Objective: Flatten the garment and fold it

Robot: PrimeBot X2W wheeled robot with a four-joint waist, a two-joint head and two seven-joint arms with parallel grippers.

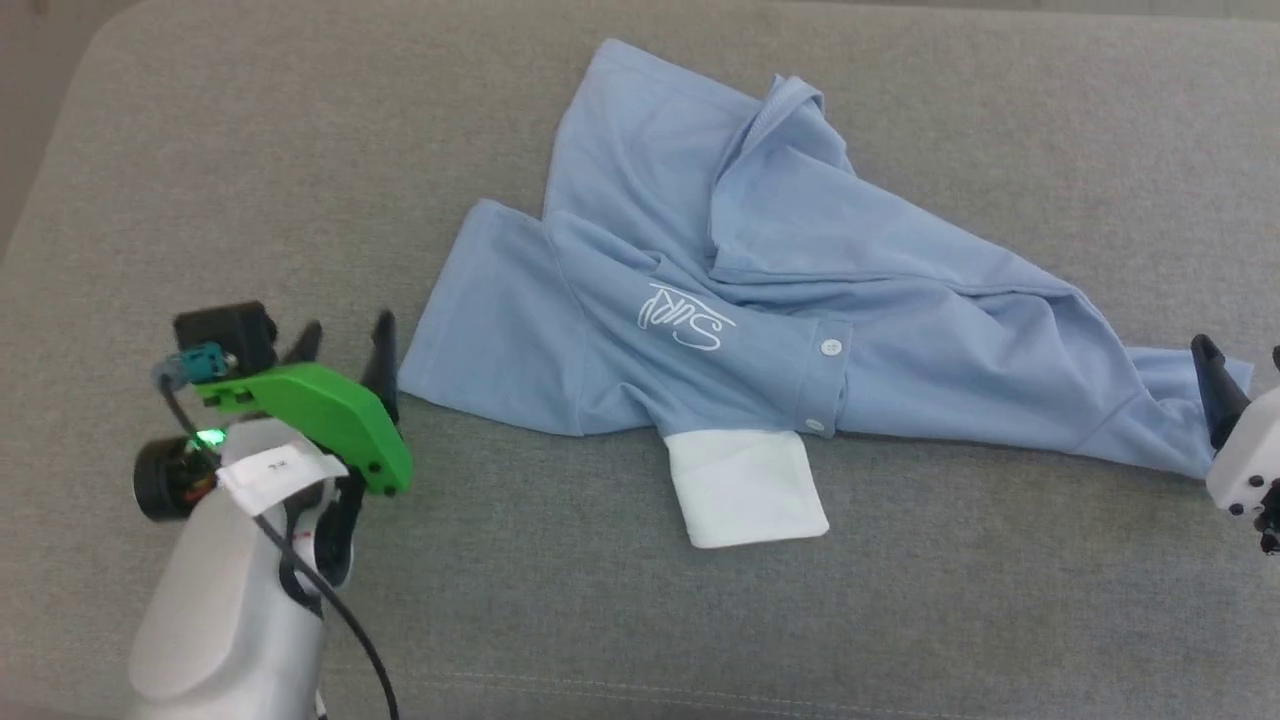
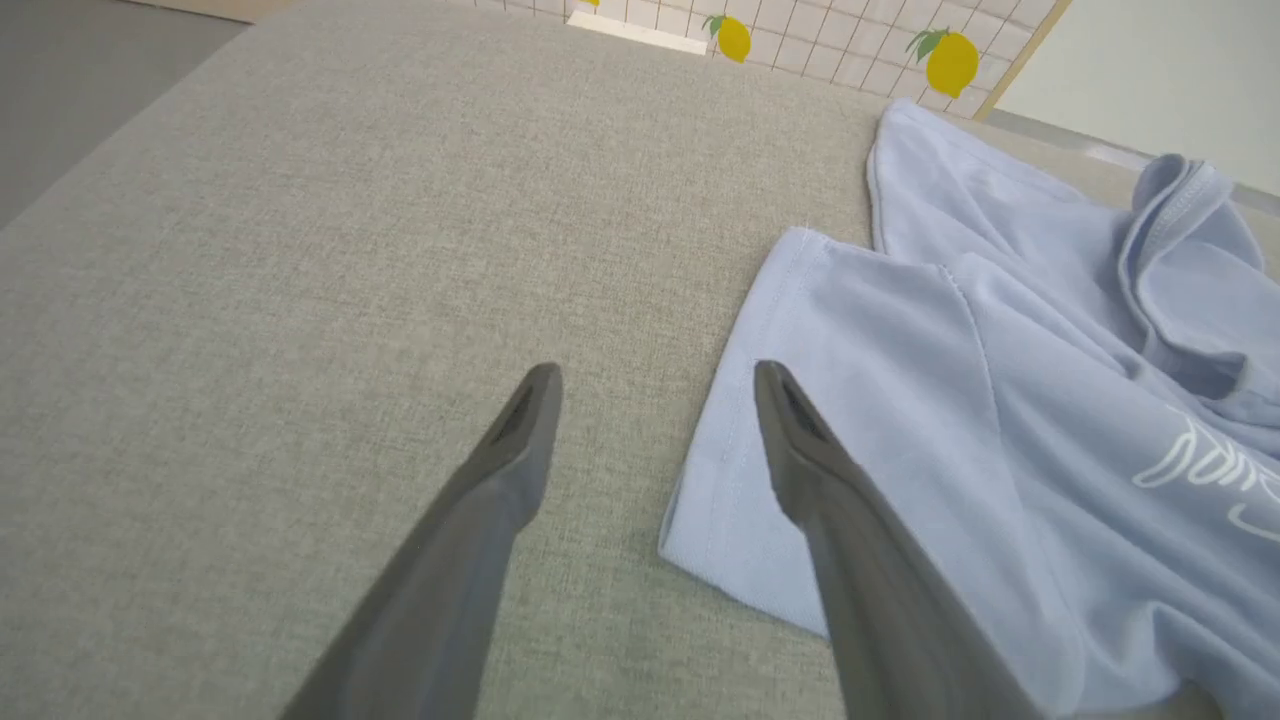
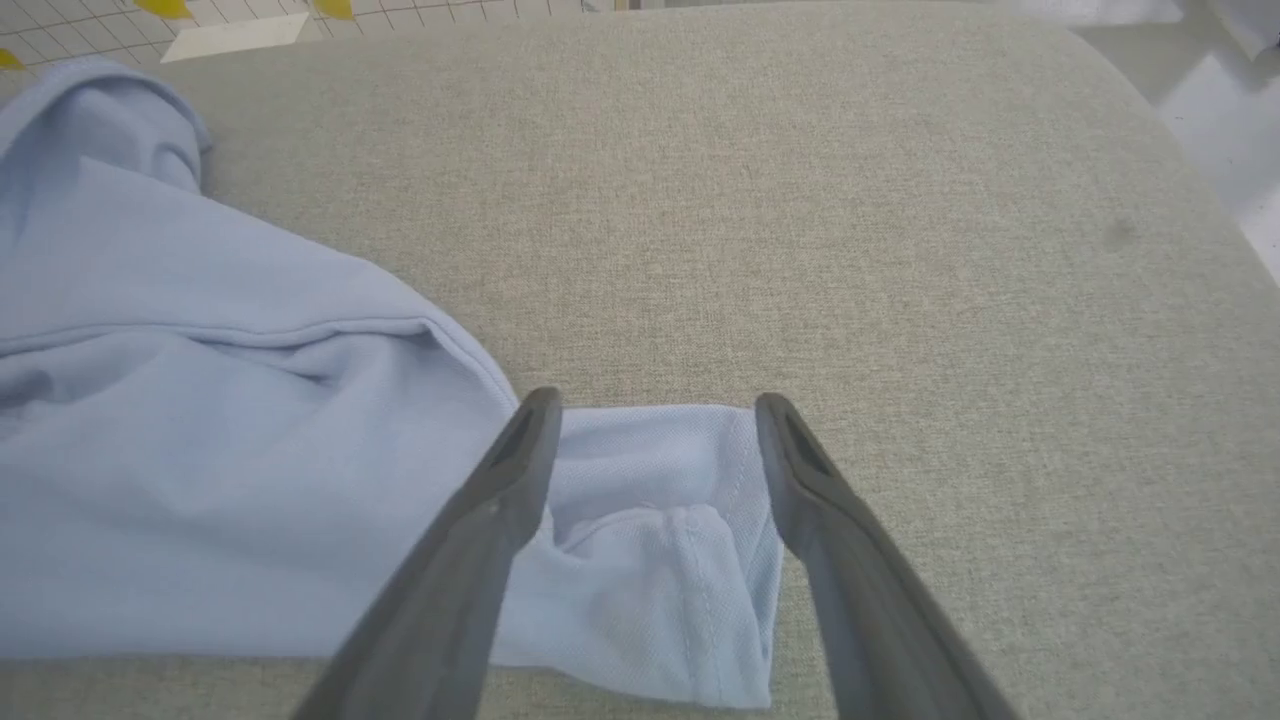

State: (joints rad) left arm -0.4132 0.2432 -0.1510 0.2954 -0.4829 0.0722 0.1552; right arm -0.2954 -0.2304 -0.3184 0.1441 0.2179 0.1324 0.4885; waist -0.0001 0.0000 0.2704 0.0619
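Observation:
The garment (image 1: pixel 800 260), a light blue polo shirt, lies crumpled on the grey cushion with its body bunched and folded over itself. Its white collar (image 1: pixel 745 490) sticks out toward me, and the cursive logo (image 1: pixel 685 318) and a white button (image 1: pixel 830 347) face up. My left gripper (image 1: pixel 347 335) stands open just left of the garment's left sleeve hem (image 2: pixel 740 430), with one finger over the hem's edge and nothing held. My right gripper (image 1: pixel 1240 350) is open at the far right, its fingers straddling the end of the other sleeve (image 3: pixel 660 500) without pinching it.
The grey upholstered surface (image 1: pixel 250 150) has rounded corners at the back left and back right. Beyond its far edge is a tiled floor mat with yellow lemon prints (image 2: pixel 950 62). Bare cushion stretches left of the shirt and along the front.

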